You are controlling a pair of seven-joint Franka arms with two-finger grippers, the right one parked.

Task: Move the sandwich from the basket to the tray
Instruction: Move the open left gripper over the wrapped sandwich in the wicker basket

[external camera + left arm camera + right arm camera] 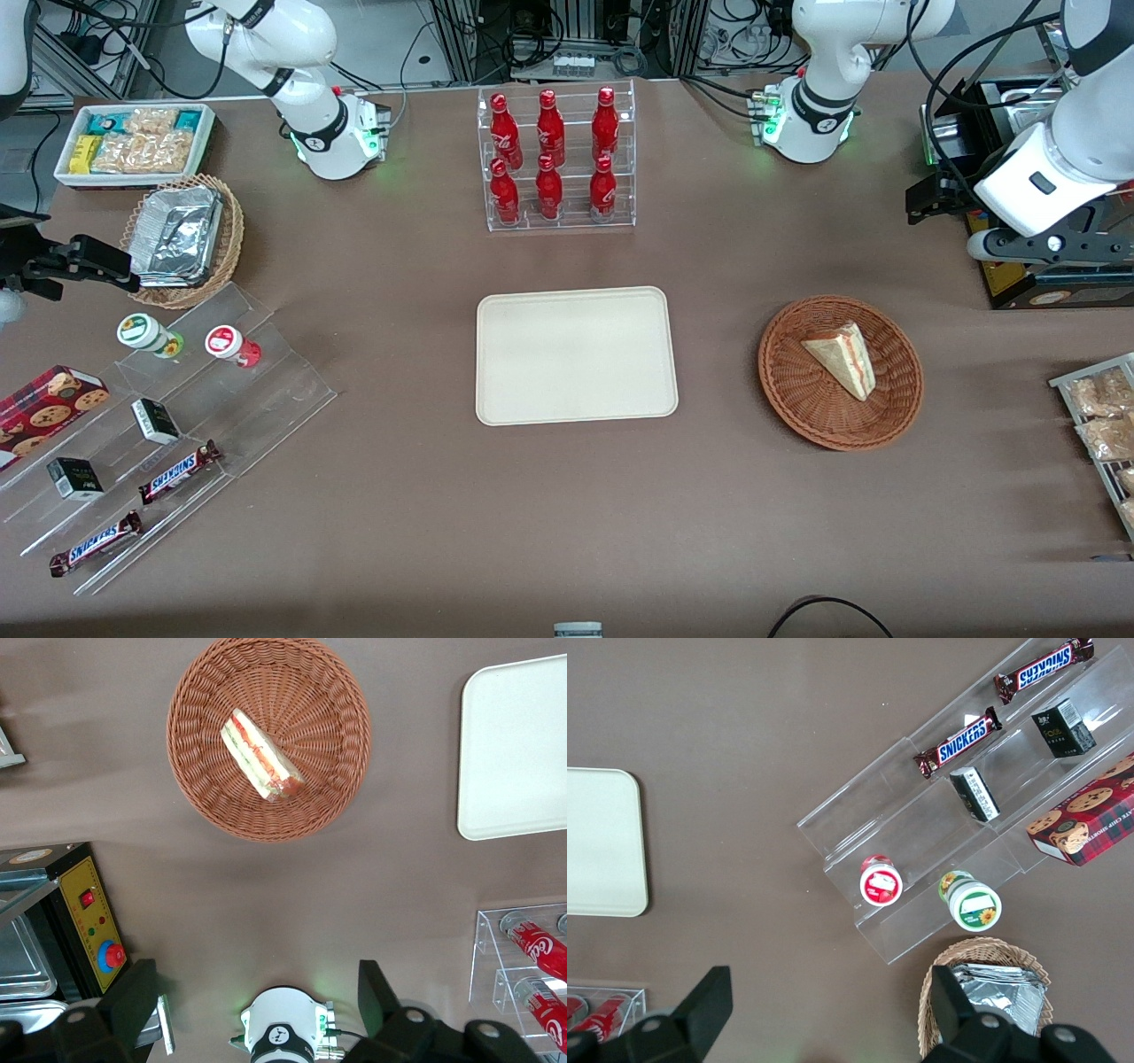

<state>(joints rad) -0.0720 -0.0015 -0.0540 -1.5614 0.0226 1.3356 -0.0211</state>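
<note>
I count one sandwich (842,358) in the wicker basket (897,409), one bare tray (576,355); gripper (257,1001) above the table, jaws wide.

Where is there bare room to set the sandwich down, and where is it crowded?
The tray is bare all over. Open tabletop lies between it and the basket holding the sandwich. The parked arm's end is crowded with a stepped snack display. The gripper hangs open, high above the table, farther from the front camera than the basket.
</note>
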